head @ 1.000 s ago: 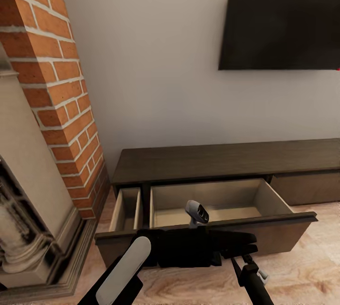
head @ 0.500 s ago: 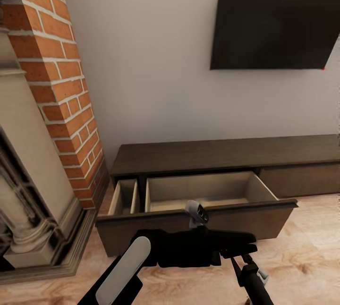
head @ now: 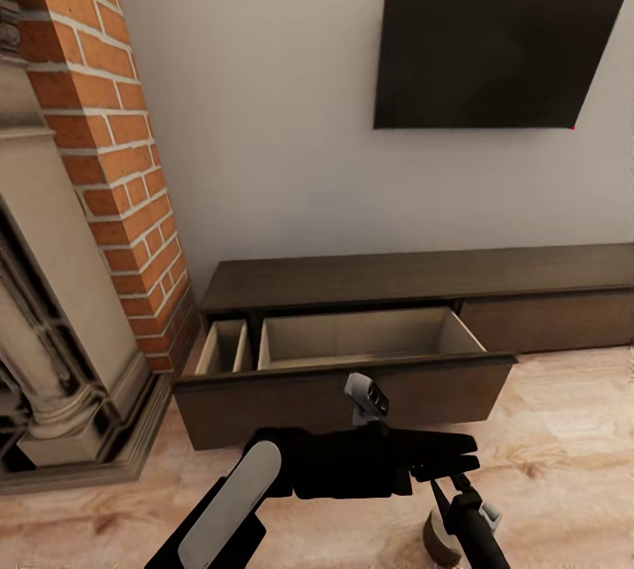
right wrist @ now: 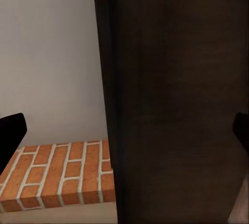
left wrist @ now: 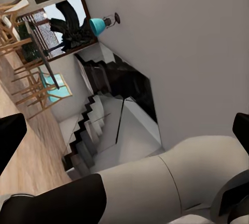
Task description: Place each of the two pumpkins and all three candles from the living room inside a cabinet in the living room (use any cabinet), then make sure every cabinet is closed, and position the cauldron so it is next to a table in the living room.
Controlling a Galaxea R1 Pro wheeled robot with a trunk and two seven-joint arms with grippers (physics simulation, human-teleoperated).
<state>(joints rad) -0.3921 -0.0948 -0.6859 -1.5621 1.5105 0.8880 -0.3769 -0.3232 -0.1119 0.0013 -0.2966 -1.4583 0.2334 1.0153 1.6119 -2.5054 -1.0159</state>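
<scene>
1. One cabinet (head: pixel 414 280) stands against the wall, one drawer (head: pixel 348 368) pulled out with two pale compartments.
2. One candle (head: pixel 437 536) sits on the floor by the right arm.
3. Both claws: width cannot be told.
4. Since earlier, the view has drawn back; the candle has newly appeared.

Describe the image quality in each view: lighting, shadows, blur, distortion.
Head view: even, soft light; the pale inside of the long dark-brown wooden cabinet and its open drawer stays readable, the black wall-mounted screen looks skewed toward the frame's edge. Left wrist view: tilted, sharp on the teal lamp, no glare. Right wrist view: a dark brown panel close up, texture smeared; red brick crisp.
</scene>
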